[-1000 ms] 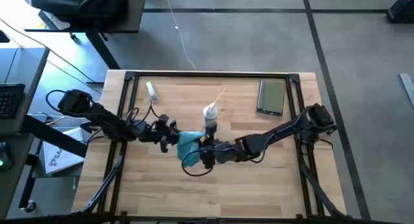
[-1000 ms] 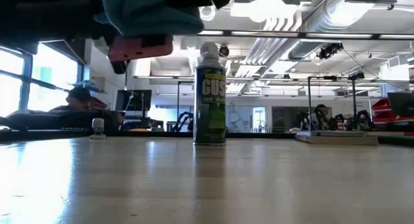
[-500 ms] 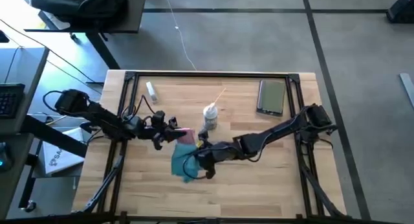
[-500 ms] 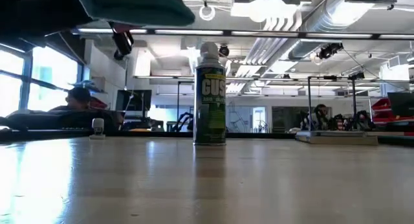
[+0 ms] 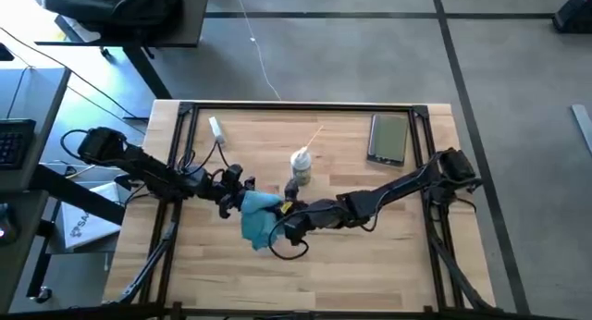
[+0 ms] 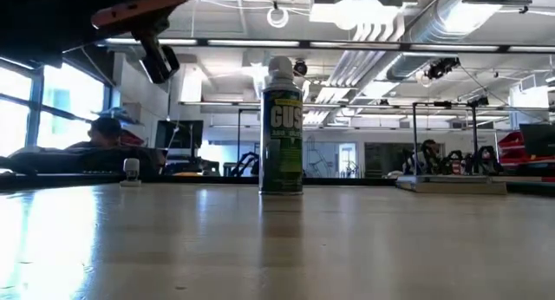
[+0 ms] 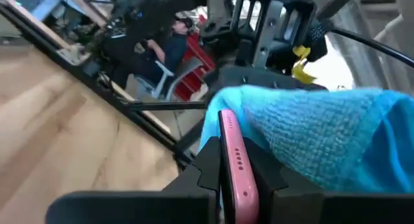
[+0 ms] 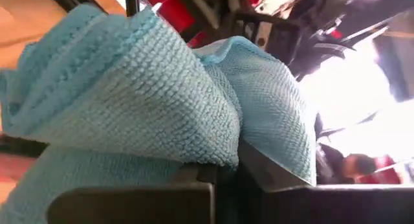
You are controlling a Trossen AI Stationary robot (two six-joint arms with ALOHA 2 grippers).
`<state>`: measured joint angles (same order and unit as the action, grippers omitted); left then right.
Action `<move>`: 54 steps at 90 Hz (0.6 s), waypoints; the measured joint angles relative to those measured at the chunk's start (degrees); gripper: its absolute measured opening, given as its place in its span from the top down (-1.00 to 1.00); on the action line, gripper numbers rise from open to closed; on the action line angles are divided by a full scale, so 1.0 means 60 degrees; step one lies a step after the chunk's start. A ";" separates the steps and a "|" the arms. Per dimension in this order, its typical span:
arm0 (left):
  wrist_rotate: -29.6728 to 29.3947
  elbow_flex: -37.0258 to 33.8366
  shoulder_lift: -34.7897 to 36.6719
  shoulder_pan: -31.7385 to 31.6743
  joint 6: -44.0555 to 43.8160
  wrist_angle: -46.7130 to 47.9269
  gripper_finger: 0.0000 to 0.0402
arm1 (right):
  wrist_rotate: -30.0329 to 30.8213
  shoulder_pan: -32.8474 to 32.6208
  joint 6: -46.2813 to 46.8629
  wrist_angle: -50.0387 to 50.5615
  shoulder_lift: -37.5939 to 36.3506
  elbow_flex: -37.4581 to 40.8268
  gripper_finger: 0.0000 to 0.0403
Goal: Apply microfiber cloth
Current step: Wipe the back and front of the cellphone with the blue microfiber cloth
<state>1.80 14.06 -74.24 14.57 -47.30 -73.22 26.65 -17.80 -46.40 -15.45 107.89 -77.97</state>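
Observation:
A pink phone (image 7: 228,136) stands edge-up between the fingers of my left gripper (image 5: 235,192), held in the air over the table's middle left. The turquoise microfiber cloth (image 5: 258,216) lies bunched against the phone's side (image 7: 310,130). My right gripper (image 5: 282,225) is shut on the cloth just right of it. In the low view only the phone's pink edge (image 6: 139,7) shows, tilted, at the top left. The phone's flat faces are hidden by the cloth and the fingers. My left gripper pinches the pink phone across its thin body, one finger on each flat face, with the narrow edge (image 7: 231,160) facing the wrist camera. The phone is lifted clear of the table. My right gripper pinches a rumpled bunch of the microfiber cloth (image 8: 194,143), several folds thick, between its two fingers. It comes roughly level from the table's right. The cloth is clear of the table and rests against the phone.
A green spray can (image 5: 301,166) stands upright just behind the two grippers, also in the low view (image 6: 281,127). A flat, book-like thing with a grey-green top lies at the far right, a small white bottle (image 5: 216,128) at the far left, a thin stick (image 5: 311,139) between them.
My right gripper has drawn the cloth toward the table's near edge and then back toward the left gripper, staying shut on it. In the low view the phone and cloth have risen toward the picture's top, and the phone's pink edge now tilts.

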 joint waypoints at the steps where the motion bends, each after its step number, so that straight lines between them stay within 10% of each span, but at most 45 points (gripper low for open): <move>1: 0.0015 0.0000 0.0000 0.0002 0.0001 -0.0021 0.94 | -0.0007 0.0000 0.0010 -0.0022 -0.0002 0.0000 1.00; 54: -0.2172 0.0568 0.0004 -0.0401 0.0776 -0.0605 0.94 | -0.1056 0.0033 0.2459 0.0525 0.0290 0.0011 1.00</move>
<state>-11.23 17.47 -74.22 12.16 -42.64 -76.85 20.32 -17.61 -31.65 -12.30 109.63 -77.91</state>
